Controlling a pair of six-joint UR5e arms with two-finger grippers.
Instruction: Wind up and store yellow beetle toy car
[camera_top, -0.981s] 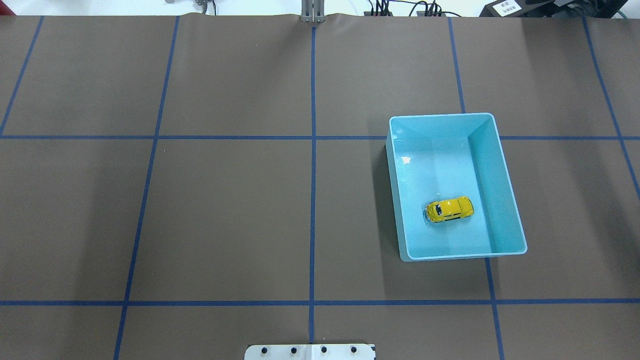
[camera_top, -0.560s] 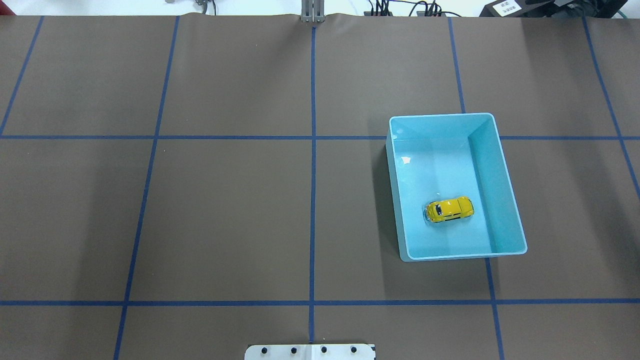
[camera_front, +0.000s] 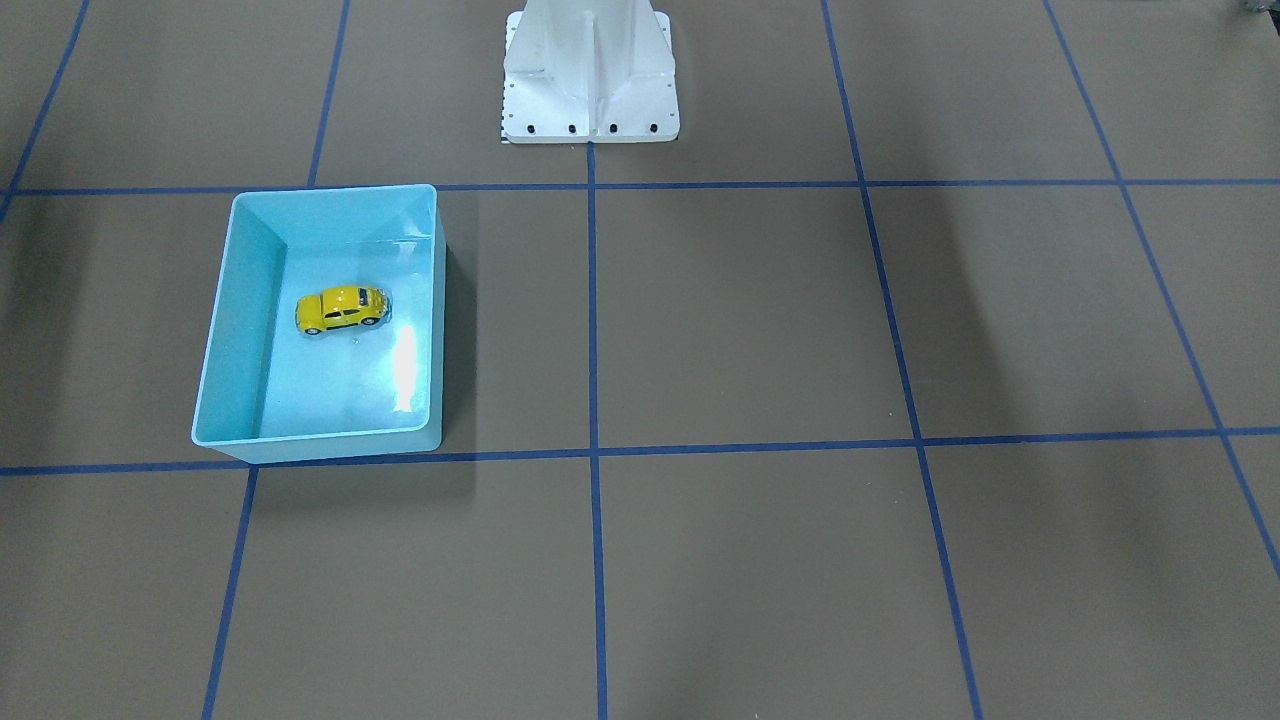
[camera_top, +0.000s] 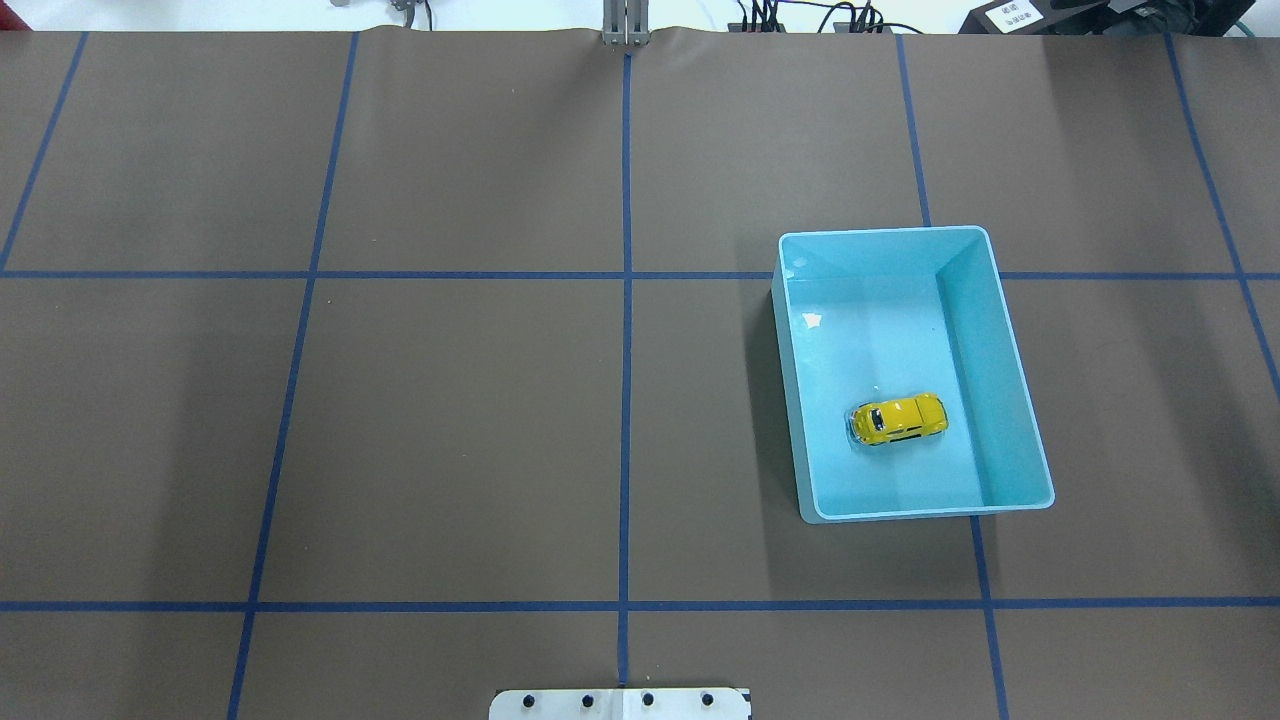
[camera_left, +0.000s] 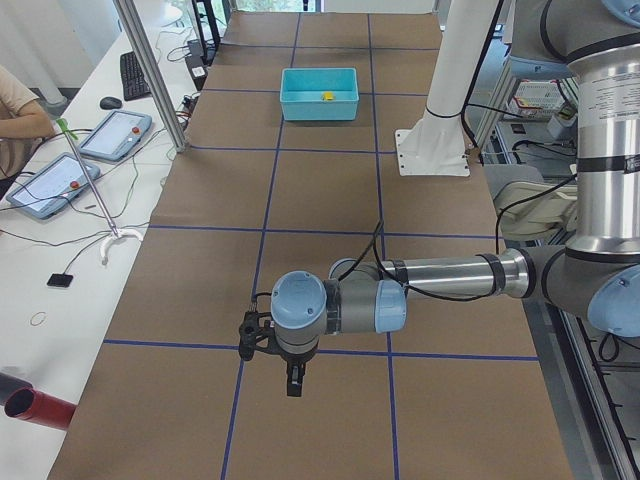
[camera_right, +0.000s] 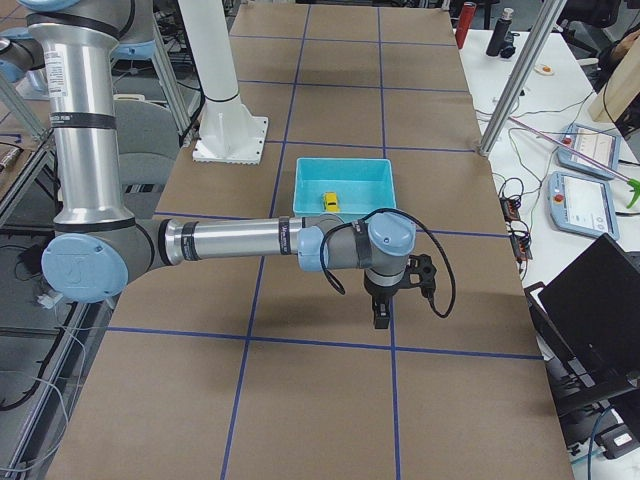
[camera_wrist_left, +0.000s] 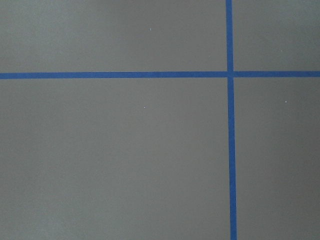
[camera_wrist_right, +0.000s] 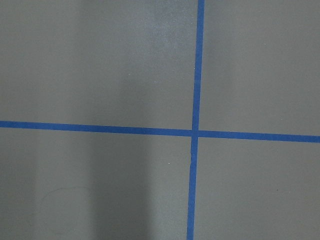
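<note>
The left hand (camera_left: 292, 378) and the right hand (camera_right: 381, 312) show only in the side views, each hanging fingers-down over bare table (camera_top: 450, 420), well apart from the bin. I cannot tell how far either is open, and nothing shows in either one. The yellow beetle toy car (camera_top: 898, 418) stands on its wheels inside the light blue bin (camera_top: 985, 400), toward the bin's 6 o'clock end in the overhead view and apart from every wall. The bin lies at about 3 o'clock from the table's centre. Storage looks done, though whether the spring was wound cannot be seen. If the car must come out again, I judge that its small, rounded, glossy body could squirt from the fingers, its free wheels could roll it away from a closing grip, the walls could crowd a reaching hand, and the light bin could be nudged along. A wound car let go carelessly could run off. A white label (camera_top: 1010, 12) at the overhead's 1 o'clock edge carries print too small to read; no brand is legible on car or bin.
</note>
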